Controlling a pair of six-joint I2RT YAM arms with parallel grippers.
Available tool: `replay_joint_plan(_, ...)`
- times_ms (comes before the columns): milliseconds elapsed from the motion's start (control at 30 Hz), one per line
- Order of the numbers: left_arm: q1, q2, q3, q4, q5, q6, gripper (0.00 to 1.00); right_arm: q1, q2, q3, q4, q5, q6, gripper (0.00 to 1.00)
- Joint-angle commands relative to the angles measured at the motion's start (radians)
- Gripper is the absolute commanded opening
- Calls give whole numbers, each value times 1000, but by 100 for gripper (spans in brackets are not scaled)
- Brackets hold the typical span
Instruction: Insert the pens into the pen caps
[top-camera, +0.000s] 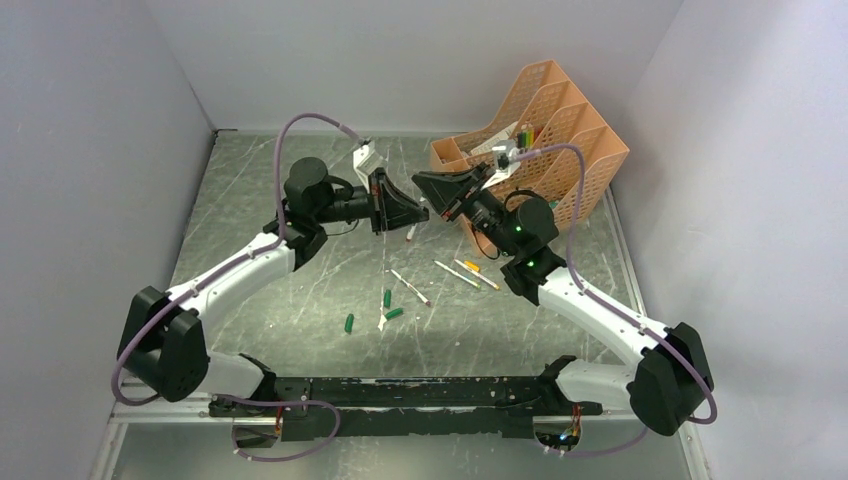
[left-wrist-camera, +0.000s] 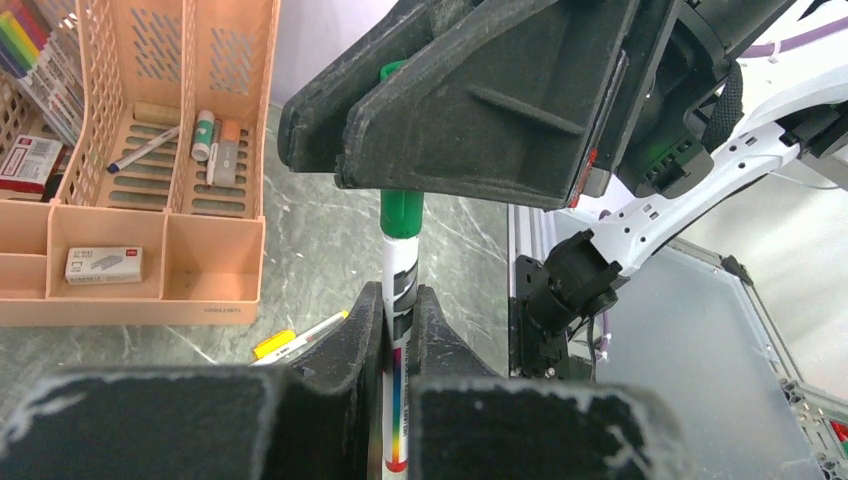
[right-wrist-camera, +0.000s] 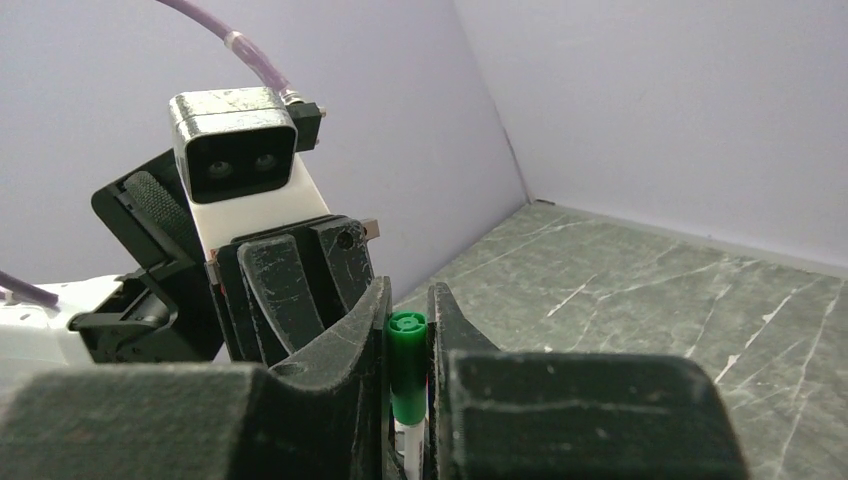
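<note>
My left gripper (left-wrist-camera: 398, 312) is shut on a white pen (left-wrist-camera: 395, 262), held above the table's far middle. My right gripper (right-wrist-camera: 407, 322) is shut on a dark green cap (right-wrist-camera: 407, 350) that sits over that pen's end (left-wrist-camera: 401, 212). In the top view the two grippers, left (top-camera: 418, 212) and right (top-camera: 425, 183), meet tip to tip. Three more pens (top-camera: 410, 287) (top-camera: 456, 273) (top-camera: 480, 277) lie on the table below. Three loose green caps (top-camera: 349, 323) (top-camera: 387, 298) (top-camera: 394, 313) lie nearer the front.
An orange mesh desk organiser (top-camera: 560, 130) stands at the back right behind the right gripper, with coloured markers and small items inside (left-wrist-camera: 160, 150). A tiny white scrap (top-camera: 381, 322) lies by the caps. Grey walls close in both sides and the back.
</note>
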Motion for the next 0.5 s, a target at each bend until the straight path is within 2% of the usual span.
replay_joint_plan(0,-5,23,150,66,-64,28,7,36,35,-84,-96,-106,7,0)
replay_joint_plan(467,13,75,287,51,-77,83,7,39,61,-172,-84,-131,28,0)
